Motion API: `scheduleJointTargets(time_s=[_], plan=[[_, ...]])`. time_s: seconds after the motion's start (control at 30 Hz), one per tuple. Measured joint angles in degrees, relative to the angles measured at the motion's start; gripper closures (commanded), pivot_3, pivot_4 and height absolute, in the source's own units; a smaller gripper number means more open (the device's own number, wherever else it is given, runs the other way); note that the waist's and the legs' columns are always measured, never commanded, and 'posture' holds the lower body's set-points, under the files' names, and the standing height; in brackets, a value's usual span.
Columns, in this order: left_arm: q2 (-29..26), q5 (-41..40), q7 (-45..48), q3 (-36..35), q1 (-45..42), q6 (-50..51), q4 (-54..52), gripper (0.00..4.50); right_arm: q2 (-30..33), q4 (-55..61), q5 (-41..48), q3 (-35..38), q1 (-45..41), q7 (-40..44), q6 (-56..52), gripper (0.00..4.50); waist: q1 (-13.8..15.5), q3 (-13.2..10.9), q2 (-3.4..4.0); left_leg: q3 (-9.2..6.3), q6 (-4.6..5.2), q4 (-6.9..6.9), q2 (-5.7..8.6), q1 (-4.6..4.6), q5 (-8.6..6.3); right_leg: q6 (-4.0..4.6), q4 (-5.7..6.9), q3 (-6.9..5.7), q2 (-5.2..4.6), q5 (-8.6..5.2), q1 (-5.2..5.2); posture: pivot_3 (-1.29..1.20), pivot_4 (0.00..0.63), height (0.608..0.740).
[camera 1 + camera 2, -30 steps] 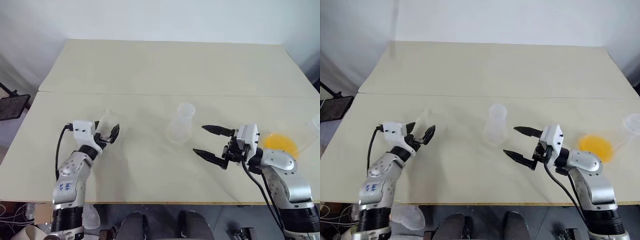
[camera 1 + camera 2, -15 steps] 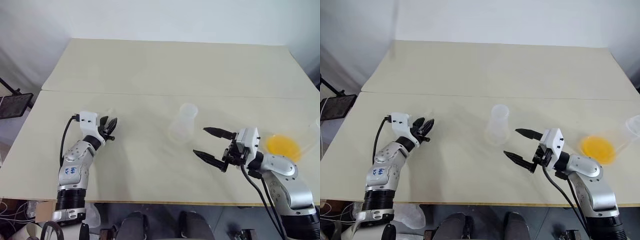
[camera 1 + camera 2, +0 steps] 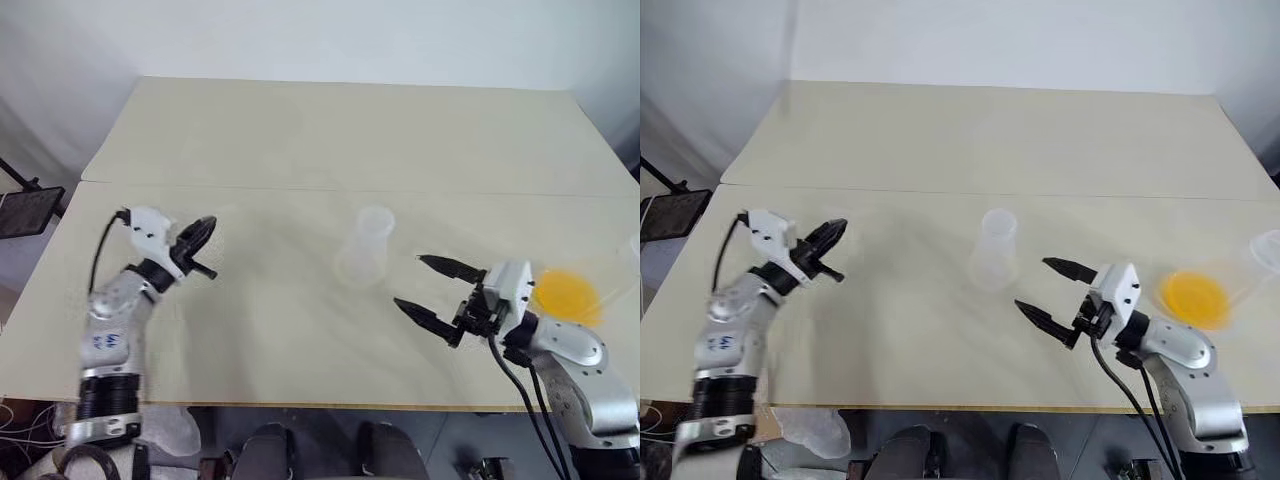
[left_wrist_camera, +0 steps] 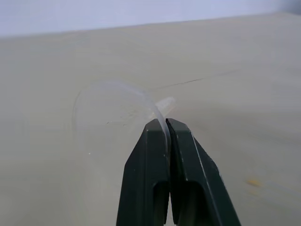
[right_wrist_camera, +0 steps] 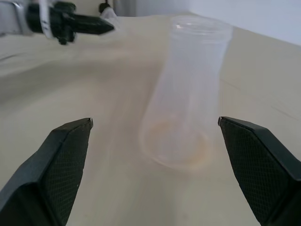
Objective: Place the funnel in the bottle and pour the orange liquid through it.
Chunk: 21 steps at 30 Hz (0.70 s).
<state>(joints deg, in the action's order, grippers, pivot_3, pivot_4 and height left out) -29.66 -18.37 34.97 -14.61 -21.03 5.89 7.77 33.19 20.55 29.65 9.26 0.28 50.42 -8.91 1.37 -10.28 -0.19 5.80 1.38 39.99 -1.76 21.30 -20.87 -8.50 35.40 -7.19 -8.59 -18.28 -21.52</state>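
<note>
On the pale table [image 3: 940,150] the clear bottle [image 3: 994,250] stands upright mid-way between the arms — the left gripper [image 3: 832,234] pinched together off to its left, the right gripper [image 3: 1052,292] spread wide beside it — with the orange liquid [image 3: 1193,298] pooled near the right edge.

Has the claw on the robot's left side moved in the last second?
Yes. The left claw, shut on the funnel, has risen off the table and shifted away from the bottle, which stands where it was.

My left gripper [image 4: 167,123] fingers black; funnel [image 4: 113,106] colourless, see-through. Bottle [image 3: 365,246] clear, colourless. Orange liquid [image 3: 566,294] translucent orange-yellow. Table [image 3: 330,130] pale cream, plain. My right gripper [image 3: 430,288] black, its housing white.
</note>
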Motion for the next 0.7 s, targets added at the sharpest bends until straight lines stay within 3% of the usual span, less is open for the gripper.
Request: scheduleJointTargets(time_s=[0.1, 0.3, 0.47, 0.7], plan=[[-5.21, -1.41, 10.07, 2.27, -6.63, -1.19, 0.17, 4.46, 0.00, 2.68, 2.04, 3.03, 2.15, -2.25, -1.36, 0.00, 0.48, -0.01, -0.04, 0.12, 0.00, 0.10, 0.04, 0.11, 0.00, 0.00, 0.02, -0.09, -0.01, 0.00, 0.02, 0.00, 0.150, 0.740], [-8.95, -1.08, 28.67, 11.24, -25.84, -5.30, 5.19, 4.46, -2.13, 6.89, 5.10, 9.48, 8.35, -8.29, -2.93, 0.00, 0.30, 0.00, -0.04, 0.37, -0.03, -0.01, 0.06, 0.11, 0.00, 0.00, -0.01, -0.16, 0.04, 0.00, -0.01, 0.00, 0.150, 0.740], [-7.61, 3.34, 37.97, 19.09, -38.38, -8.89, 13.17, 4.46, -4.83, 9.53, 5.64, 11.99, 12.97, -12.97, -2.75, 0.00, -0.25, 0.00, -0.03, 0.59, -0.04, -0.06, 0.03, 0.04, 0.01, -0.01, -0.03, -0.03, 0.07, -0.01, -0.07, 0.00, 0.150, 0.740], [-3.19, 5.65, 42.50, 24.22, -42.94, -9.76, 15.68, 4.46, -6.85, 11.58, 5.04, 12.17, 14.55, -16.18, -2.29, 0.00, -0.09, 0.00, -0.04, 0.62, -0.02, -0.02, 0.01, 0.04, 0.01, -0.02, -0.02, 0.07, 0.08, -0.01, -0.09, 0.00, 0.150, 0.740]])
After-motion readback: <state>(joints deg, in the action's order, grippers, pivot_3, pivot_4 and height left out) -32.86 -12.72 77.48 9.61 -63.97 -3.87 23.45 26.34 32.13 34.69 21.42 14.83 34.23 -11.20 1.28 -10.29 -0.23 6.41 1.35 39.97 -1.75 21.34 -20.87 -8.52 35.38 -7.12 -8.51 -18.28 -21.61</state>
